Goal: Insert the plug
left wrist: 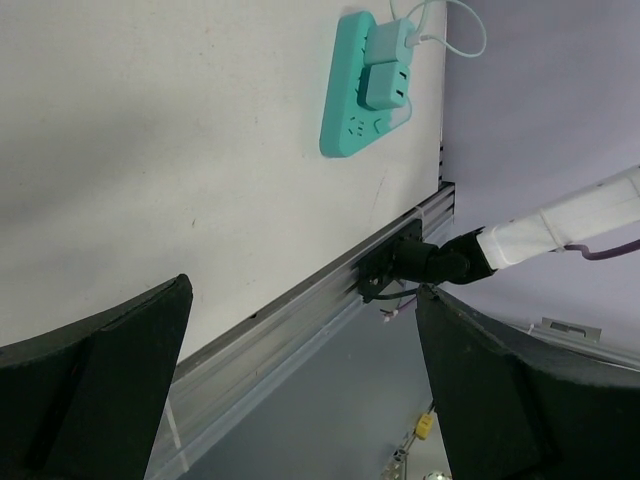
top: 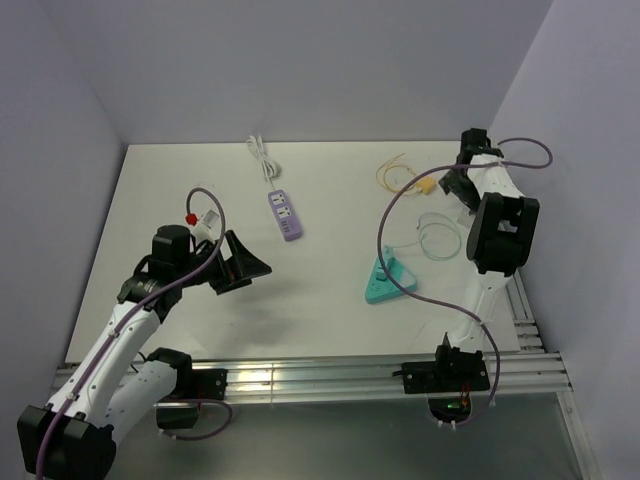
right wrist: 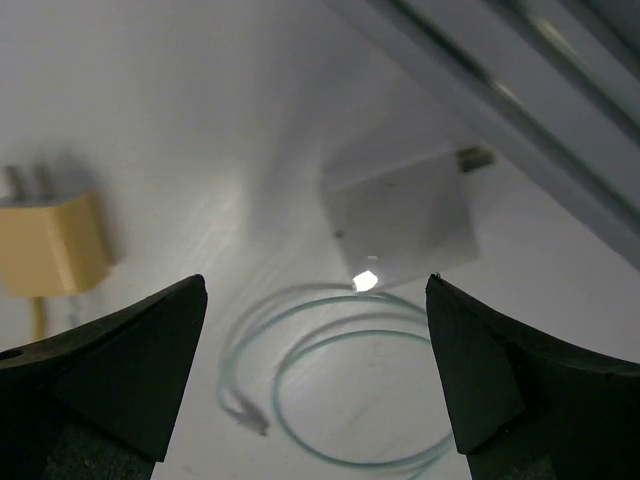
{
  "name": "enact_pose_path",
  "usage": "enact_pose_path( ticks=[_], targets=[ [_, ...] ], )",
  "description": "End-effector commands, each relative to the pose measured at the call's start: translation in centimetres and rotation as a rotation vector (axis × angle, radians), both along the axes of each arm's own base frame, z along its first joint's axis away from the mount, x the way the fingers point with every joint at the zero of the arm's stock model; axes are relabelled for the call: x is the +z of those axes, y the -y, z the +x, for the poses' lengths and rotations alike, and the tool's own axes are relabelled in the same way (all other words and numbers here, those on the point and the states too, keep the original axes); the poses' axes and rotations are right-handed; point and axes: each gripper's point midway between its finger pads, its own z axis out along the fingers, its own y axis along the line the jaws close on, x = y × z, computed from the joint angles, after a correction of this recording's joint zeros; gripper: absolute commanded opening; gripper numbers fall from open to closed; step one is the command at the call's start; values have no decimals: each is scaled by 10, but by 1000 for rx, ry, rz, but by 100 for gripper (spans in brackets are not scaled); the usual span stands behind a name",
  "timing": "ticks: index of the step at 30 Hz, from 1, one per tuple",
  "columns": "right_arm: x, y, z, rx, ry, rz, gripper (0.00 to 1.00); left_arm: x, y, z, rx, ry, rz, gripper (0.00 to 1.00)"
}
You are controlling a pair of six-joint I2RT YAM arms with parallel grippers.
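Note:
The small yellow-tan plug (top: 426,185) lies at the far right of the table, its thin yellow cable (top: 392,170) looped behind it. In the right wrist view the plug (right wrist: 45,245) lies flat at the left edge, prongs pointing up the frame. My right gripper (top: 455,186) hovers just right of it, open and empty (right wrist: 315,285), above a white block charger (right wrist: 400,215). The purple power strip (top: 287,215) lies at the far middle with its white cord (top: 262,157). My left gripper (top: 240,262) is open and empty (left wrist: 300,300), near and left of the strip.
A teal triangular power strip (top: 388,280) with two plugs in it lies right of centre, and also shows in the left wrist view (left wrist: 365,85). A pale teal cable loop (right wrist: 340,370) lies under my right gripper. Aluminium rails (top: 330,378) run along the near edge. Walls close both sides.

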Motion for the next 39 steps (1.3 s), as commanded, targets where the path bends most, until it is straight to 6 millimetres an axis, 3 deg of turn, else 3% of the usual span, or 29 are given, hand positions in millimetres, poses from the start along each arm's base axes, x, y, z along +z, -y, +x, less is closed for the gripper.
enact_pose_path(
  ticks=[1, 2, 4, 5, 23, 39],
  targets=[
    [30, 29, -25, -41, 27, -98, 97, 12, 7, 7, -30, 69, -35, 99],
    [18, 29, -32, -20, 18, -109, 97, 10, 10, 7, -39, 58, -40, 99],
    [24, 32, -40, -17, 39, -138, 97, 10, 13, 7, -49, 52, -51, 99],
    [16, 33, -47, -10, 18, -147, 98, 10, 14, 8, -50, 51, -50, 100],
    [-5, 57, -29, 58, -39, -151, 96, 5, 13, 8, -50, 47, -27, 99],
    [-41, 49, -35, 70, -103, -92, 83, 4, 14, 5, -56, 40, -38, 98]
  ],
)
